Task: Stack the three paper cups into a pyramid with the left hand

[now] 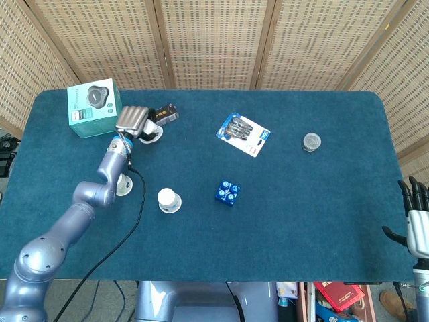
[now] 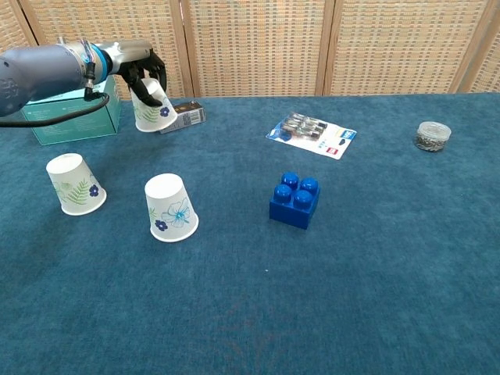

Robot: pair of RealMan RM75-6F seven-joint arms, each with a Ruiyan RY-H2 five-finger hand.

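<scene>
My left hand (image 2: pixel 141 72) (image 1: pixel 133 121) grips a white paper cup with a blue flower (image 2: pixel 151 110) (image 1: pixel 151 131), upside down and tilted, lifted off the table at the far left. Two more paper cups stand upside down on the blue cloth: one with a fern print (image 2: pixel 75 184) (image 1: pixel 123 184) at the left, partly hidden by my forearm in the head view, and one with blue flowers (image 2: pixel 170 208) (image 1: pixel 167 200) beside it. They stand apart. My right hand (image 1: pixel 416 218) hangs open off the table's right edge, holding nothing.
A teal box (image 2: pixel 74 121) (image 1: pixel 94 106) and a small dark carton (image 2: pixel 180 116) (image 1: pixel 161 115) lie just behind the lifted cup. A blue brick (image 2: pixel 294 199), a blister pack (image 2: pixel 314 131) and a small round tin (image 2: pixel 432 135) sit to the right.
</scene>
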